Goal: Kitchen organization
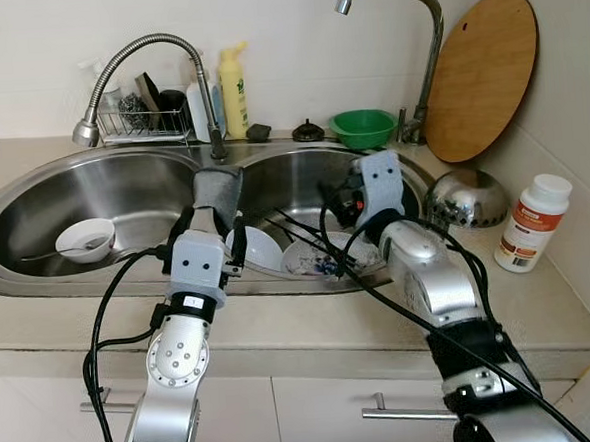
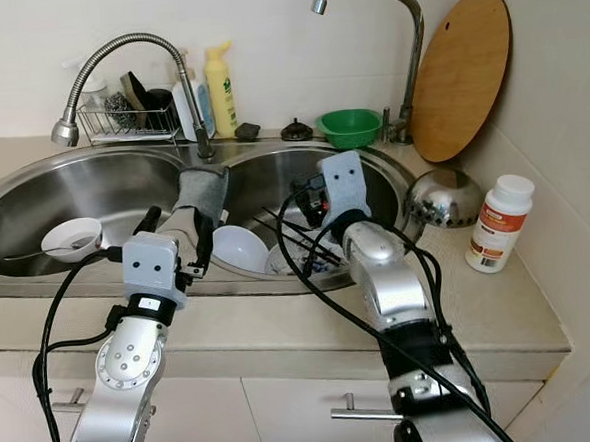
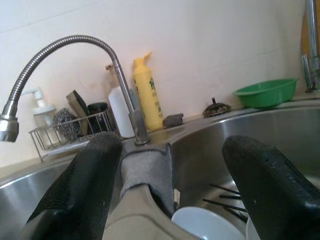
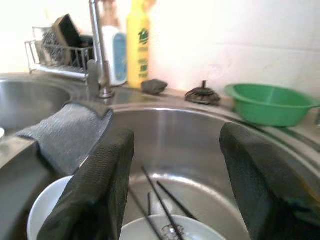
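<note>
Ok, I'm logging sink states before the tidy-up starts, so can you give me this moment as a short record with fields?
Left basin: small white bowl with a spoon in it
Right basin: white bowl, patterned plate, black chopsticks
Divider: grey dishcloth draped over it
Left tool: open, over the divider at the dishcloth
Right tool: open, above the right basin
Back ledge: yellow detergent bottle, green plastic bowl
Right counter: steel colander upside down, white pill bottle, round wooden board against the wall

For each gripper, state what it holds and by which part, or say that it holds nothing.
Neither holds anything. The left gripper is open above the grey cloth; the right gripper is open over the right sink basin.
</note>
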